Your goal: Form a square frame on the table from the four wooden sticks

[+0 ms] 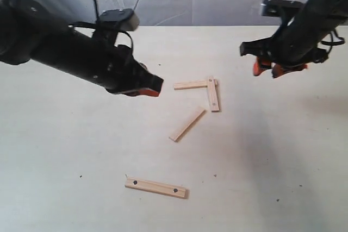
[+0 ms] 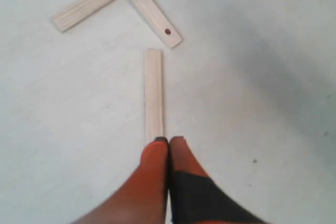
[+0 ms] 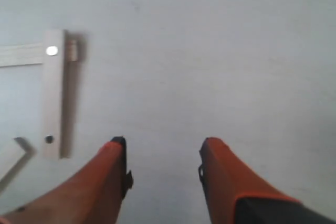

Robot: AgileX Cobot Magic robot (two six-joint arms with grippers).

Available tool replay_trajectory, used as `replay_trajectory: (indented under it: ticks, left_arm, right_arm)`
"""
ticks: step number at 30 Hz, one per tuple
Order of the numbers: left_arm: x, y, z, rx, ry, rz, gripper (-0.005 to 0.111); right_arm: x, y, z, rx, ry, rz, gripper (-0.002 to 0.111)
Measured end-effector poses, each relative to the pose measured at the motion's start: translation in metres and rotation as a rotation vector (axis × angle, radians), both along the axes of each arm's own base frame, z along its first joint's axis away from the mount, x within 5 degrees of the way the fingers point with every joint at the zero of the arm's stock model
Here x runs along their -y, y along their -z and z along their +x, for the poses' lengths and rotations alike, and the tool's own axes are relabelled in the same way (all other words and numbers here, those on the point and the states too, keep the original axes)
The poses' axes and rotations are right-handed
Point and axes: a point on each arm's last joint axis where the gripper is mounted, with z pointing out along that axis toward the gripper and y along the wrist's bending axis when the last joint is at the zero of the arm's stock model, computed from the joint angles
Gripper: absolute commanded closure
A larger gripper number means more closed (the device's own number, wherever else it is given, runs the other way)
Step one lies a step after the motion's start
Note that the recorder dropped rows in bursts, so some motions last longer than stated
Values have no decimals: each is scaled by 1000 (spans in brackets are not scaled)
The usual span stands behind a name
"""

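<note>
One plain stick (image 3: 21, 55) cropped, right pincer (image 3: 163, 148) parted

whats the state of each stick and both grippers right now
far plain pale-wood stick: flat, one end overlapping a dotted stick
dotted pale-wood stick: flat, forming that corner
slanted plain stick: flat, loose, touching nothing
near dotted stick: flat, alone
left gripper: shut, empty
right gripper: open, empty

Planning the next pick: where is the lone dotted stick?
In the exterior view, the loose dotted stick lies on the table toward the bottom, left of centre, nearest the plain diagonal stick.
</note>
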Motion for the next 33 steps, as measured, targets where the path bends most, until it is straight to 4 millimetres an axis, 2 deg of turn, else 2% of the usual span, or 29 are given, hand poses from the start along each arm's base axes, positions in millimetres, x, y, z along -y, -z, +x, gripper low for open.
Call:
replay_trajectory:
  ticks: [3,7,10,13,18,23,27,30,33]
  left_arm:
    - [27,-2,-6,55,82,156,101]
    - [65,0,-3,98,128,260,80]
    - [86,10,7,80,114,285,65]
    - [96,34,17,14,107,324,60]
    - [105,67,27,-58,111,367,60]
    - [107,86,32,-81,83,381,60]
    - [100,95,39,-101,39,385,61]
    - [96,98,42,-106,28,390,68]
    - [96,102,42,-107,42,399,85]
  right_arm:
    - [33,-4,-1,-37,61,11,63]
    - [63,-4,-4,-94,109,83,63]
    - [73,-5,-5,-100,119,126,63]
    - [72,-6,-4,-96,111,141,63]
    - [70,-7,-4,-88,101,162,63]
    - [70,-7,-3,-82,100,162,63]
    - [70,-7,-3,-80,102,163,63]
    - [70,-7,-3,-79,100,162,63]
    - [70,-7,-3,-76,100,161,63]
